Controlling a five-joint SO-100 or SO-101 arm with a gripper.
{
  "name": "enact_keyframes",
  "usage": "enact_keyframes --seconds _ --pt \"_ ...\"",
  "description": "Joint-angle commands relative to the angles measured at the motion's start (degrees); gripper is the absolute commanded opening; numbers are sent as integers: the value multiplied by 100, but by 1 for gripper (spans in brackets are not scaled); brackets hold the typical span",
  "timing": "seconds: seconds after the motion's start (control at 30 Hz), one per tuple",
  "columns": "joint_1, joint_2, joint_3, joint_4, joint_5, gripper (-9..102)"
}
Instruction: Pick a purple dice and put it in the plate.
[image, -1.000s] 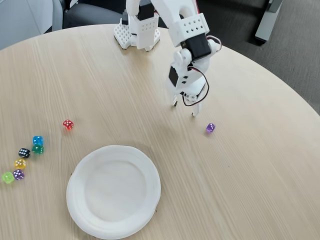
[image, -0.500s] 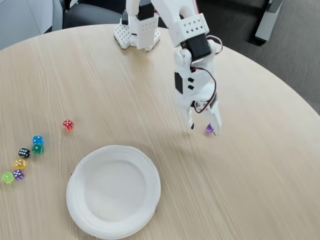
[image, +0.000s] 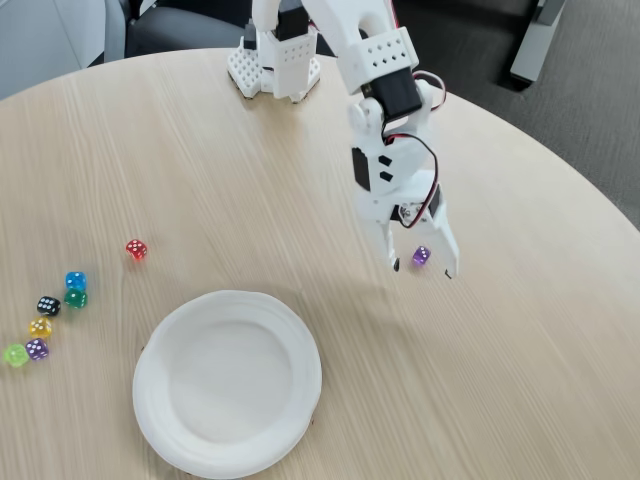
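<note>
A tiny purple dice (image: 421, 256) lies on the wooden table right of centre in the fixed view. My white gripper (image: 423, 269) is open and hangs low over it, one fingertip on each side of the dice with gaps on both sides. The large white plate (image: 160, 414) rests at the front of the table, well to the left of the gripper, with nothing in it.
A red die (image: 136, 249) lies alone left of centre. A cluster of small dice, blue (image: 75, 281), green (image: 76, 298), black (image: 48, 305), yellow (image: 40, 327), purple (image: 37, 349) and lime (image: 15, 355), sits near the left edge. The arm's base (image: 274, 62) stands at the far edge.
The gripper moved down and to the right, from beside the purple dice to straddling it, and its fingers spread wider. The dice did not move.
</note>
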Motion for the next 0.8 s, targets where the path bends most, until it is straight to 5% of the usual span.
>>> enact_keyframes --seconds 0.0,0.4,0.77 --pt "62 53 -105 -44 79 27" --pt "1160 53 -97 -35 114 27" --pt "650 62 -97 -18 475 26"
